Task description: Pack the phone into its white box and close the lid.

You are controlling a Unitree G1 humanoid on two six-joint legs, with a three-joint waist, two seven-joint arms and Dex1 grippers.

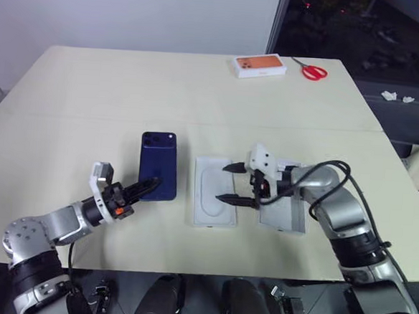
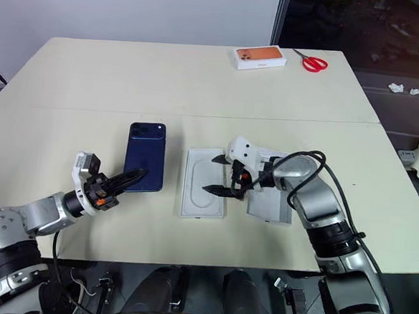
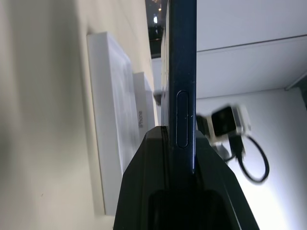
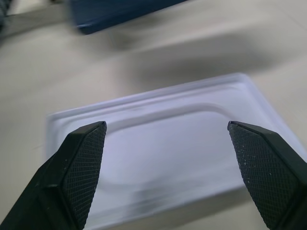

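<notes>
Phone (image 1: 158,164): I see slim glossy navy, rounded corners.
Left gripper (image 1: 148,186): clamped on phone's edge.
Right gripper (image 1: 231,183): fingers apart over white insert (image 1: 214,191).

I stand at a wide cream table (image 1: 200,92) with a seam running across its middle. Behind it, at twelve o'clock, rises a plain white wall (image 1: 133,15); toward one o'clock a dark window (image 1: 362,31) with a dark frame shows faint reflections.
</notes>
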